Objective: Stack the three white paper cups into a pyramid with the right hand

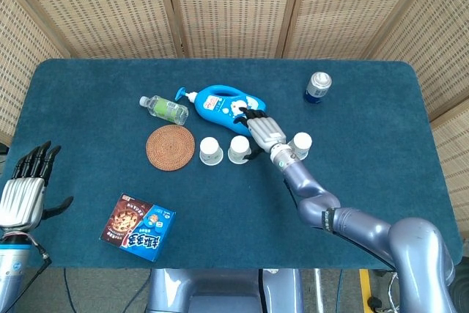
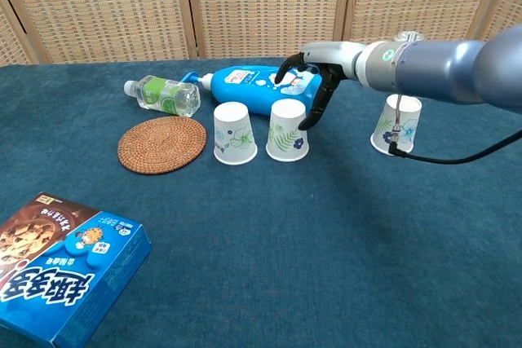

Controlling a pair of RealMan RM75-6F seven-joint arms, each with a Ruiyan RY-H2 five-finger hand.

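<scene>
Three white paper cups with printed patterns stand upside down on the blue table. The left cup [image 2: 234,133] [image 1: 210,150] and the middle cup [image 2: 288,130] [image 1: 239,149] stand close together, a small gap between them. The third cup [image 2: 397,124] [image 1: 302,144] stands apart to the right, behind my right forearm. My right hand [image 2: 313,81] [image 1: 264,130] hovers just behind and right of the middle cup, fingers spread and arched over it, holding nothing. My left hand [image 1: 26,190] hovers open at the table's left edge, far from the cups.
A blue lotion bottle [image 2: 257,87] lies right behind the cups and under my right hand. A water bottle [image 2: 163,94] and a round woven coaster [image 2: 161,143] lie to the left, a cookie box [image 2: 57,262] at the front left, a can [image 1: 317,86] at the back right.
</scene>
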